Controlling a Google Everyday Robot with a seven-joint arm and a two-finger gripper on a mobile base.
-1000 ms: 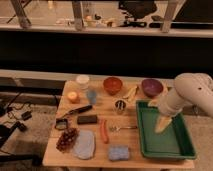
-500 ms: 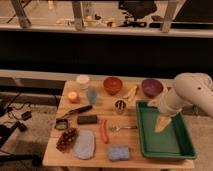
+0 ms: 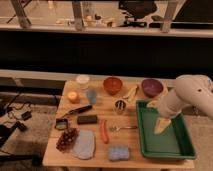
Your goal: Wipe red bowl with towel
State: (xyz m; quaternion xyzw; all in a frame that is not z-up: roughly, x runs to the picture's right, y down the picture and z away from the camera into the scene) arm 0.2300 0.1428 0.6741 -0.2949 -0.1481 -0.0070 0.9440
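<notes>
The red bowl (image 3: 113, 84) stands upright at the back middle of the wooden table (image 3: 95, 156). A grey-blue towel (image 3: 84, 144) lies flat near the front left edge, beside a bunch of grapes (image 3: 67, 139). My gripper (image 3: 162, 123) hangs from the white arm (image 3: 192, 94) at the right. It points down over the green tray (image 3: 172, 149), far from both the bowl and the towel. Nothing shows in it.
A purple bowl (image 3: 151, 86) and a banana (image 3: 131, 92) lie between the red bowl and my arm. A metal cup (image 3: 120, 106), blue cup (image 3: 91, 95), white cup (image 3: 82, 80), orange (image 3: 73, 96), black block (image 3: 87, 119), sausage (image 3: 104, 131), fork (image 3: 120, 128) and blue sponge (image 3: 118, 152) fill the table.
</notes>
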